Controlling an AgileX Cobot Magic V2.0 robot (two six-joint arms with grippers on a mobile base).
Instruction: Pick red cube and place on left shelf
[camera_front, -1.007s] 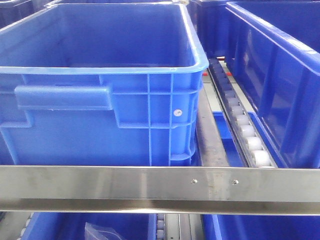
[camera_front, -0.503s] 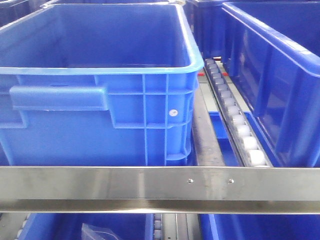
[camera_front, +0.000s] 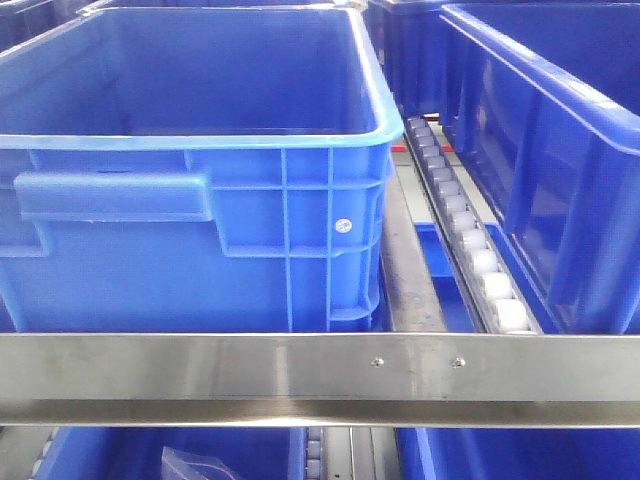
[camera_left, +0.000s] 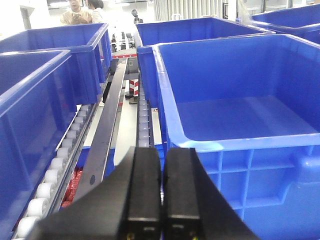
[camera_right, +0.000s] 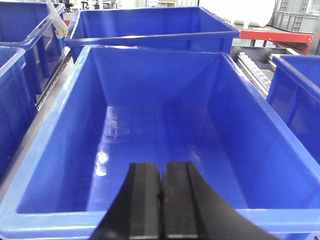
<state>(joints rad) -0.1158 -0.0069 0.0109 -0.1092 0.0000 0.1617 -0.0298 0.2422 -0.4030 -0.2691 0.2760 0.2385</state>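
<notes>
- Both hands pressed shut, empty: left hand (camera_left: 161, 200) beside a bin (camera_left: 240, 115), right hand (camera_right: 161, 205) over another bin (camera_right: 150, 125).
- No red cube in sight; red bits (camera_left: 75, 180) below rollers (camera_left: 60, 165) unclear.
- Risk: blind reach striking bin rims or rail (camera_front: 320, 375).

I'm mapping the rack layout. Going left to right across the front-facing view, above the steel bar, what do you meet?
Large blue bin → dark metal rail → white roller track → second blue bin at the right edge.
</notes>
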